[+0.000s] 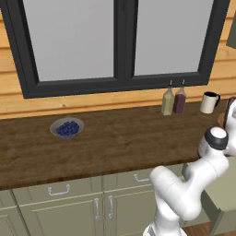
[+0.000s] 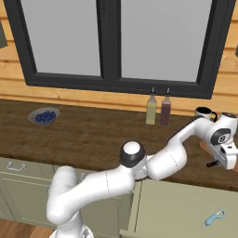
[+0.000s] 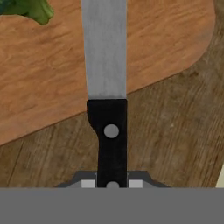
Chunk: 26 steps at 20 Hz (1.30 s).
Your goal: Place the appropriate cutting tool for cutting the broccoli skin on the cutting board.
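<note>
In the hand view a knife with a black riveted handle (image 3: 108, 135) and a broad grey blade (image 3: 105, 48) runs straight up from my gripper (image 3: 112, 183), which is shut on the handle's lower end. The blade lies over the tan-orange cutting board (image 3: 43, 78), while the handle is over the dark counter (image 3: 175, 131) just off the board's rounded edge. A green bit of broccoli (image 3: 30, 9) shows at the board's top left corner. In the right base view my hand (image 2: 224, 155) hangs low over the counter's right end, the dark handle (image 2: 212, 163) sticking out to its left.
A bowl of blueberries (image 1: 67, 127) sits on the counter's left. Two bottles (image 1: 174, 101) and a white mug (image 1: 209, 102) stand against the wall by the window. Below the counter at right an open drawer holds a blue peeler (image 2: 214, 217).
</note>
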Available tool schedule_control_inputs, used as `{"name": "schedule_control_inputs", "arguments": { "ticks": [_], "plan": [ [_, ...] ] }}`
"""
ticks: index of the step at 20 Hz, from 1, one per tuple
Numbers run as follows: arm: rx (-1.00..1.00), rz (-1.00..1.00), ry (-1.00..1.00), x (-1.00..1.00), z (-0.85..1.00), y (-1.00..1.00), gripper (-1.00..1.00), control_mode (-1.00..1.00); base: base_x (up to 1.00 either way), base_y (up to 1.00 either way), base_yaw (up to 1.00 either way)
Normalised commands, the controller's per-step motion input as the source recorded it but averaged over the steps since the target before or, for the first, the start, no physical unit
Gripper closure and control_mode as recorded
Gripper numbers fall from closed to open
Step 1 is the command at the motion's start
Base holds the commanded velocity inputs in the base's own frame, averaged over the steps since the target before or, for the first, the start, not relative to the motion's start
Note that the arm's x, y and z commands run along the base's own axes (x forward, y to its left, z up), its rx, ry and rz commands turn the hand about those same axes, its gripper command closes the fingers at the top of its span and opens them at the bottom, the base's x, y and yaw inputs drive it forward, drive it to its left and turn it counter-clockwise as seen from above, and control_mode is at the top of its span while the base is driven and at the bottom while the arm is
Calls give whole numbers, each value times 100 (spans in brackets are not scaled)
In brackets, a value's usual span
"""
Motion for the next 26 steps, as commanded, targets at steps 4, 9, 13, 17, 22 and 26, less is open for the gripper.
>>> {"name": "schedule_control_inputs", "arguments": {
  "ticks": [4, 9, 13, 17, 22, 26],
  "plan": [
    [7, 3, 9, 11, 0, -37, 100, -100, 0, 0, 0],
    [9, 3, 8, 32, 0, -29, 100, -100, 0, 0, 0],
    [8, 3, 9, 36, 0, -33, 100, -100, 0, 0, 0],
    [7, 6, 11, 38, 0, -39, 100, -100, 0, 0, 0],
    [8, 4, 14, 32, 1, -44, 100, -100, 0, 0, 0],
    [10, 3, 15, 16, 0, -46, 100, -100, 0, 0, 0]
  ]
}}
